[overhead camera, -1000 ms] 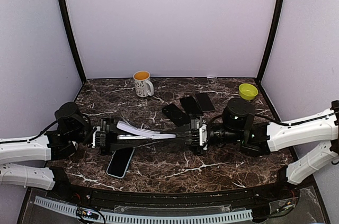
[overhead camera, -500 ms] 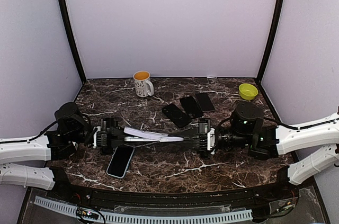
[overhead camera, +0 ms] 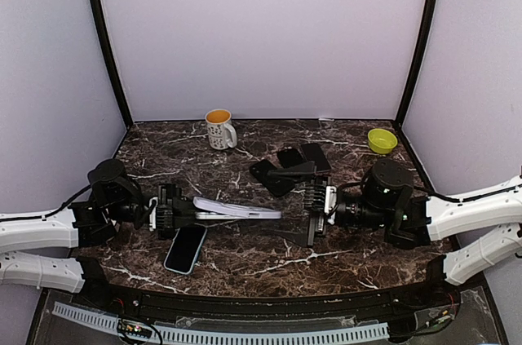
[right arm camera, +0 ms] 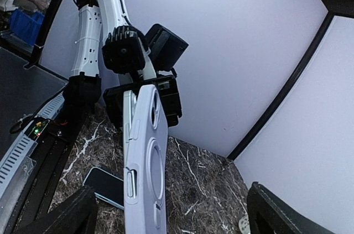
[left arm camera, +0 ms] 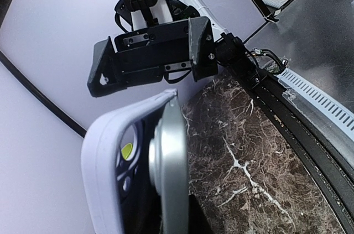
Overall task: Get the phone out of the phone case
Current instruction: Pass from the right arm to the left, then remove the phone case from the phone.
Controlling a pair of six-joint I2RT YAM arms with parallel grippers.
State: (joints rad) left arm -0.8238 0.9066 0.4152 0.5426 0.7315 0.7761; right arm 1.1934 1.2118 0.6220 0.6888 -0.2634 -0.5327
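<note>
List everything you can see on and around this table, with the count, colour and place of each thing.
table: one, dark brown marble with white veins, under everything
mug: one, white with orange inside, back left of centre
bowl: one, yellow-green, back right corner
black phones: three, black, lying side by side behind centre
blue phone: one, light blue, flat on the table front left
phone case: one, pale lavender, held off the table left of centre, partly peeled away
phone: one, silver edge, partly inside the phone case
left claw: one, black, shut on the phone's left end
right claw: one, black, open, just right of the case and not touching it
</note>
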